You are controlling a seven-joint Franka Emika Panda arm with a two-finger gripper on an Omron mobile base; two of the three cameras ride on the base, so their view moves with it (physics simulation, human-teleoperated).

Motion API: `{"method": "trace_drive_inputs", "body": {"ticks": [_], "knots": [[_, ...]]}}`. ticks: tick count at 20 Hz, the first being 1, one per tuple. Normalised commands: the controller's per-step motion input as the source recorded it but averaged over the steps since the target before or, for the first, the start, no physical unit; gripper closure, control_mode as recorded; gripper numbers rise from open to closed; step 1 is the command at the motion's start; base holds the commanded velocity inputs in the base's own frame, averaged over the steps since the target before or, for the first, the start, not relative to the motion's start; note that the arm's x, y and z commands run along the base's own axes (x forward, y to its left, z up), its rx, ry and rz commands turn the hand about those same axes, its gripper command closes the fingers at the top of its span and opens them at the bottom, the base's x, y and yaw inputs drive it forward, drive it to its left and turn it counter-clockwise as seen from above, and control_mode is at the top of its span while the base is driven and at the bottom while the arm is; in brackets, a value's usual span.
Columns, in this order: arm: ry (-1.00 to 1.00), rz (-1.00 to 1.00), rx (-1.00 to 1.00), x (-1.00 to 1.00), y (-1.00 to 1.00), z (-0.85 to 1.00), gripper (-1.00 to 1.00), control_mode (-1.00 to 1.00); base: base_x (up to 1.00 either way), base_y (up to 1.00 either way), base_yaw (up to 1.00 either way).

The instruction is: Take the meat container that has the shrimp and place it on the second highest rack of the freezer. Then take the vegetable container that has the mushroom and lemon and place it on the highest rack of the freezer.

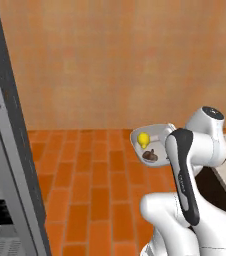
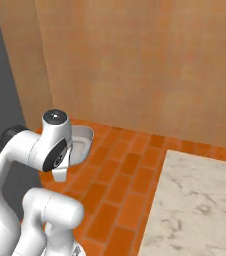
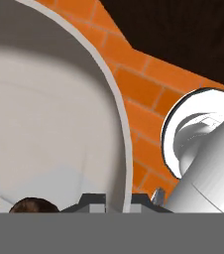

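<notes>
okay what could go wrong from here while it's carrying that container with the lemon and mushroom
1. The tool pinches the container by its thin rim alone, so it might slip or tilt.
2. The lemon and mushroom lie loose inside and could roll out on a swing.
3. The freezer door edge stands close; the container could clip it.

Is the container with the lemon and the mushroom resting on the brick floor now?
No, the container with the lemon and mushroom is held in the air beside the arm, above the floor.

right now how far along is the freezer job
In hand: the gripper is shut on the rim of the white container with the lemon and mushroom, carried above the brick floor. Left: placing it on the highest rack. The shrimp step can't be judged from here.
</notes>
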Motion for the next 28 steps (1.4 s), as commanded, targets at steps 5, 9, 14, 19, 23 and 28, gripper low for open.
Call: {"method": "trace_drive_inputs", "body": {"ticks": [5,9,14,19,23,28], "knots": [[0.0,0.0,0.0,0.0,0.0,0.0,1.0,1.0,1.0,-0.47,0.27],[0.0,0.0,0.0,0.0,0.0,0.0,1.0,1.0,0.99,-0.41,0.3],[0.0,0.0,0.0,0.0,0.0,0.0,1.0,1.0,0.8,-0.22,0.58],[0.0,0.0,0.0,0.0,0.0,0.0,1.0,1.0,0.77,-0.15,0.79],[0.0,0.0,0.0,0.0,0.0,0.0,1.0,1.0,0.72,-0.27,0.74],[0.0,0.0,0.0,0.0,0.0,0.0,1.0,1.0,0.61,-0.55,0.65]]}}
